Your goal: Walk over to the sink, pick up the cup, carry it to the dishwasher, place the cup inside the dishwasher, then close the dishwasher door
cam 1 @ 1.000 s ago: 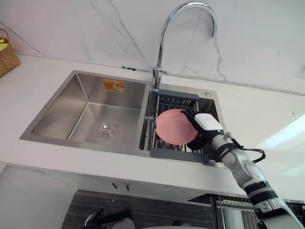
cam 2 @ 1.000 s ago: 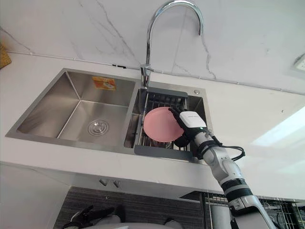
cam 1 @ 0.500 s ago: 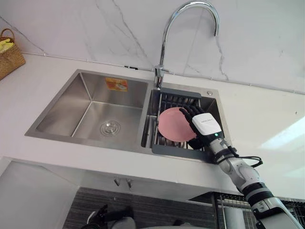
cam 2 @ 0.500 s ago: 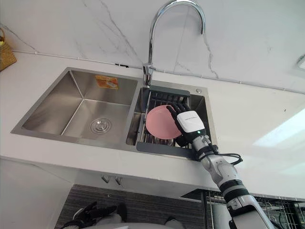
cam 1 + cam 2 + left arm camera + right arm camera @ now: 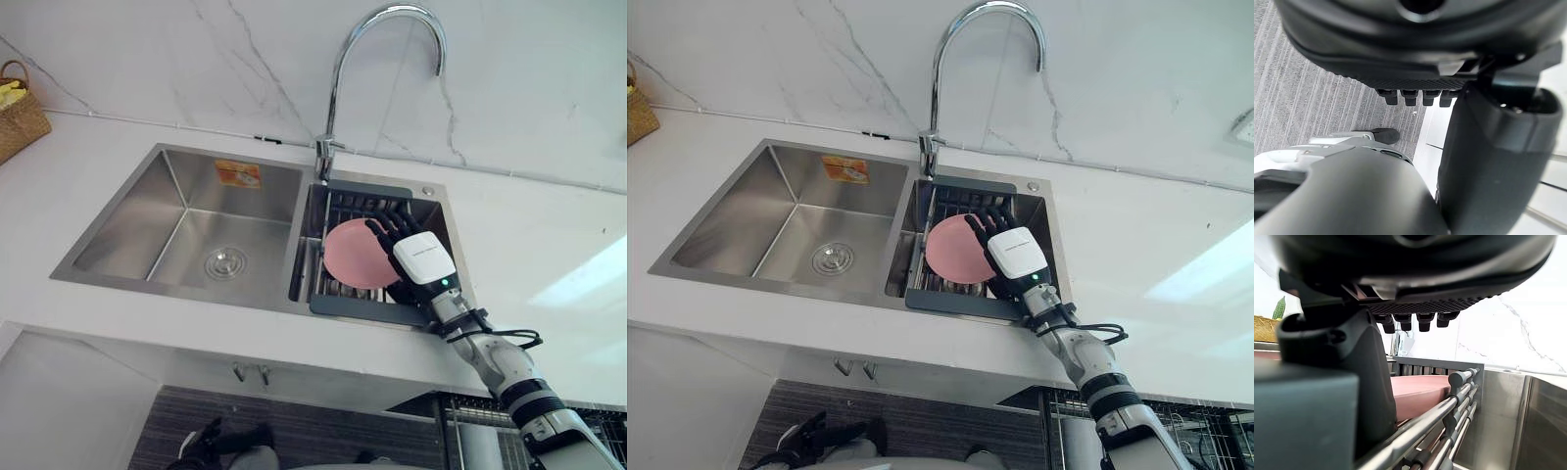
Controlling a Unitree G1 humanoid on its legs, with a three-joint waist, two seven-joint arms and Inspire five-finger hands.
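In sink rack (image 5: 353,305) | right hand (image 5: 423,262) advanced over pink cup (image 5: 353,257) | fingers straight, unclosed

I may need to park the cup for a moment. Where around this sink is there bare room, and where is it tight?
Free: the left basin, bare but for its drain; the counter right of the sink; the counter left of it, up to the wicker basket. Crowded: the right basin, where the rack holds the pink cup under the right hand.
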